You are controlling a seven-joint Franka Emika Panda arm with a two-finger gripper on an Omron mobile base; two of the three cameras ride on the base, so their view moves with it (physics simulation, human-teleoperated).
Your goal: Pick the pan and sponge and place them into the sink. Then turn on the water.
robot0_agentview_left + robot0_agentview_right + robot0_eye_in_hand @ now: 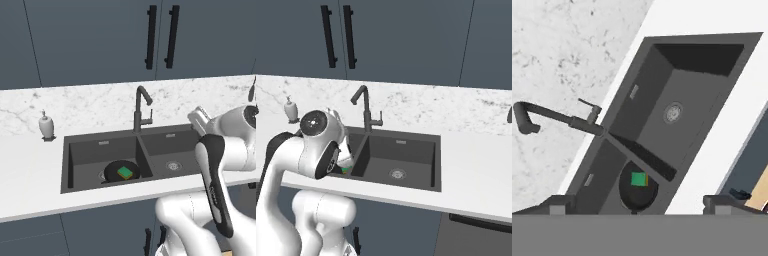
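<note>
- Your gripper [637, 204] is spread wide and grasps nothing, hovering above the sink [80, 141].
- You'll find the pan [113, 169] in the left basin, the sponge [125, 173] resting on it.
- The faucet [140, 107] stands behind the divider.

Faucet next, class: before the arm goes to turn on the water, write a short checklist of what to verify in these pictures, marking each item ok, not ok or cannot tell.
1. The pan lies in the left basin of the sink: ok.
2. The sponge rests on the pan inside that basin: ok.
3. The gripper is open and holds nothing: ok.
4. The faucet stands upright behind the centre divider with nothing in front of it: ok.
5. Water already flowing from the spout: none visible, so the lever is not yet turned: ok.
6. Which way the side lever must swing: cannot tell.
</note>
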